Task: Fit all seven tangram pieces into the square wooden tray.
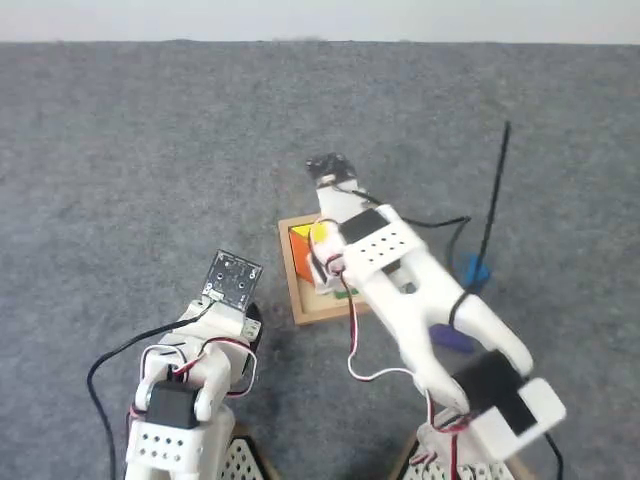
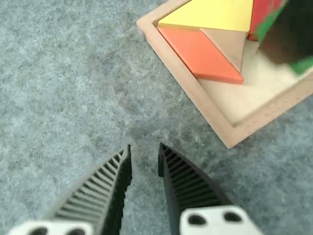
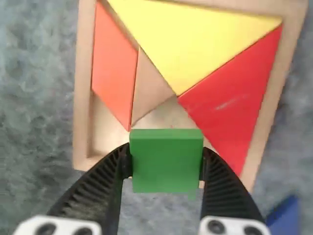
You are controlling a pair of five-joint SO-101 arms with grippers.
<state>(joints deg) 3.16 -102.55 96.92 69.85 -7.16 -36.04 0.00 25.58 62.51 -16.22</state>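
The square wooden tray (image 3: 83,98) lies on grey carpet and holds an orange parallelogram (image 3: 115,73), a yellow triangle (image 3: 190,44), a red triangle (image 3: 234,107) and a small tan triangle (image 3: 149,93). My right gripper (image 3: 166,154) is shut on a green square (image 3: 166,159), held over the bare part of the tray near its near edge. In the high view this arm (image 1: 400,270) covers most of the tray (image 1: 292,270). My left gripper (image 2: 145,152) hovers over the carpet just beside the tray's corner (image 2: 175,58), slightly open with nothing between its fingers.
A blue piece (image 1: 477,270) and a purple piece (image 1: 452,338) lie on the carpet to the right of the tray, close to the right arm and a black cable (image 1: 495,190). Open carpet stretches to the left and the far side.
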